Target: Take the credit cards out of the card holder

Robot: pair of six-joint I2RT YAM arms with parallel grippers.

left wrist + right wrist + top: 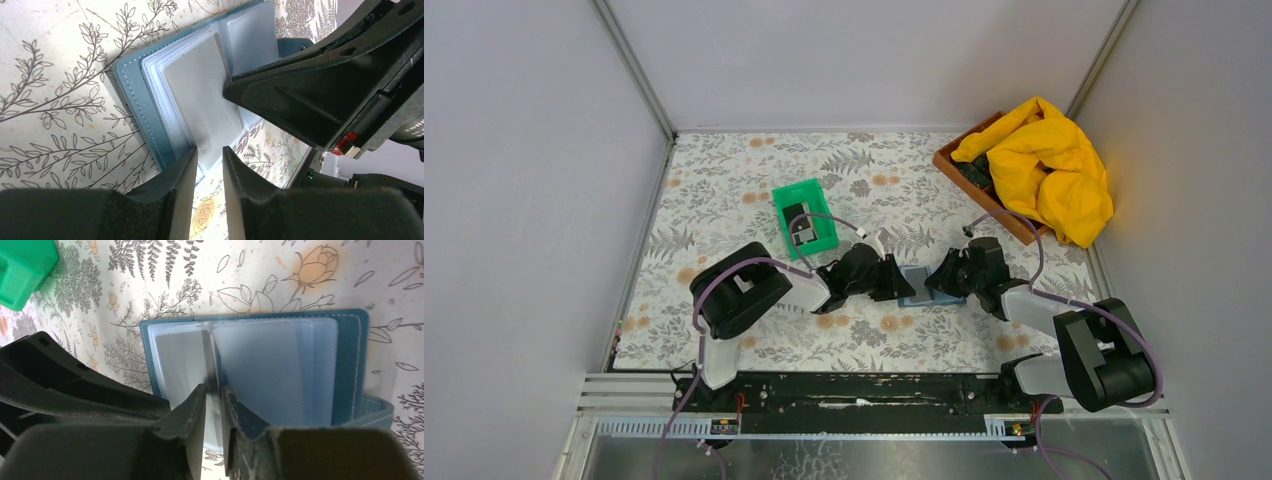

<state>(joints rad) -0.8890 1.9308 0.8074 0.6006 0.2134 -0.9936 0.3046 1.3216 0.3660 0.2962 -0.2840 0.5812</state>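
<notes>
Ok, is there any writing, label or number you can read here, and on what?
Nothing readable.
Tiny white print on the black arm housing: too small and blurred.
On the steel-blue bifold card holder and its clear plastic sleeves: no print visible.

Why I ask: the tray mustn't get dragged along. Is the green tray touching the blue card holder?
Apart. The top view shows patterned table between the green tray and the card holder.

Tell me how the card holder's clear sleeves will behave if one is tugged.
The sleeves look thin and fanned apart, so probably floppy. Their glossy plastic may be slippery. The card holder is small and slim, so it would likely slide along.
</notes>
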